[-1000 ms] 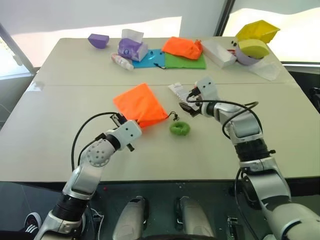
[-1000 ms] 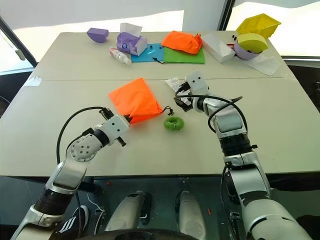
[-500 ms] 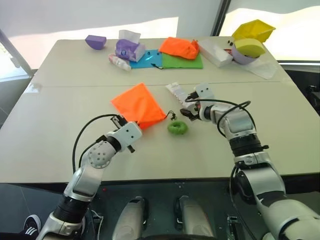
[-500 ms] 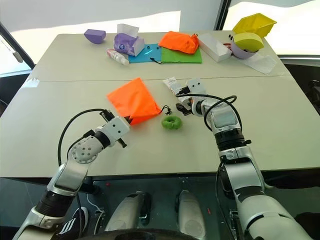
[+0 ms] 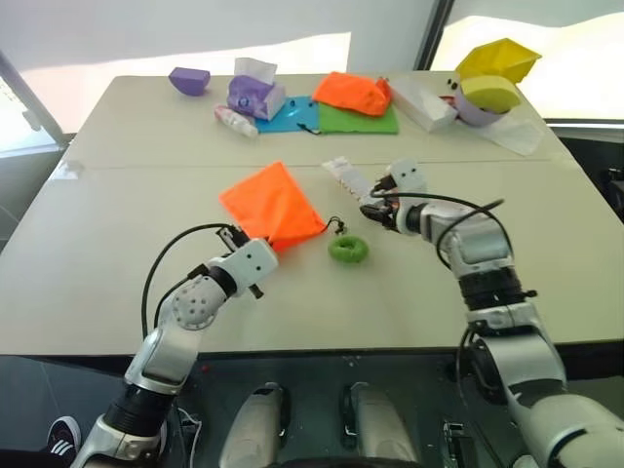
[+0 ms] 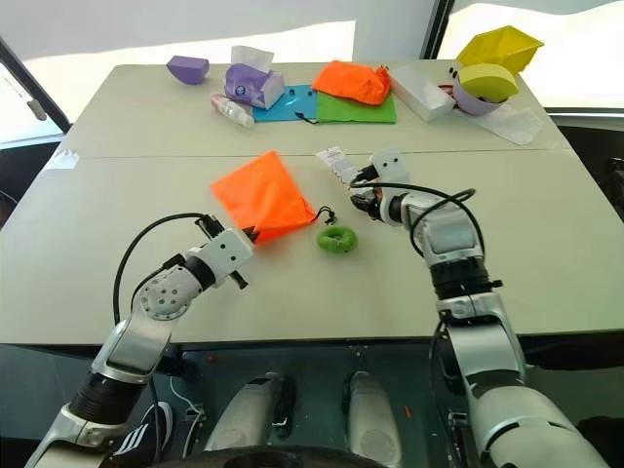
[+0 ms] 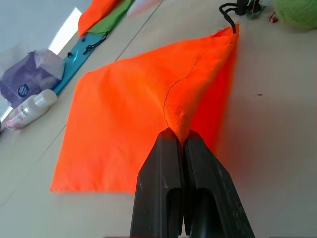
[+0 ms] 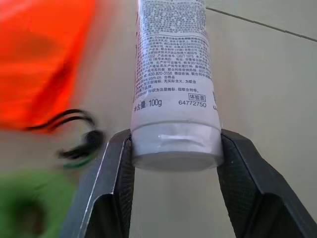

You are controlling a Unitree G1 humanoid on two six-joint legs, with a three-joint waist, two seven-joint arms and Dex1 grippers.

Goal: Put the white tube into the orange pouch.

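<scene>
From the head camera, the orange pouch (image 5: pixel 272 205) lies flat around the middle of the pale table (image 5: pixel 97 253), with its thin black cord (image 5: pixel 336 225) trailing off the right corner toward a fuzzy green ring (image 5: pixel 348 250) sitting just beside it on the right. The left gripper (image 5: pixel 237 237) is at the pouch's near edge, fingers pinched together on a fold of the orange fabric. Over on the right, the right gripper (image 5: pixel 375 207) has the white tube (image 5: pixel 347 177) by its near end, the tube angling away to the far left, just right of the pouch. Along the far side of the table there's a bunch of other stuff: a purple bowl (image 5: pixel 191 79), a purple tissue pack (image 5: pixel 256 94), a small bottle (image 5: pixel 237 121), blue and green mats (image 5: pixel 361 120) with a lumpy orange bundle (image 5: pixel 356 92) on top, a white box (image 5: pixel 425 101), and yellow containers (image 5: pixel 497 60) at the far right corner. In the left wrist camera, the two black fingers (image 7: pixel 168 163) are closed right up against each other with a little ridge of orange cloth caught between the tips, and the rest of the pouch spreads flat beyond. In the right wrist camera, the two black pads (image 8: pixel 119 171) sit on either side of the tube's cap end, clamped on it, with grey print running up the tube; the pouch, cord and ring are a blur off to one side.
</scene>
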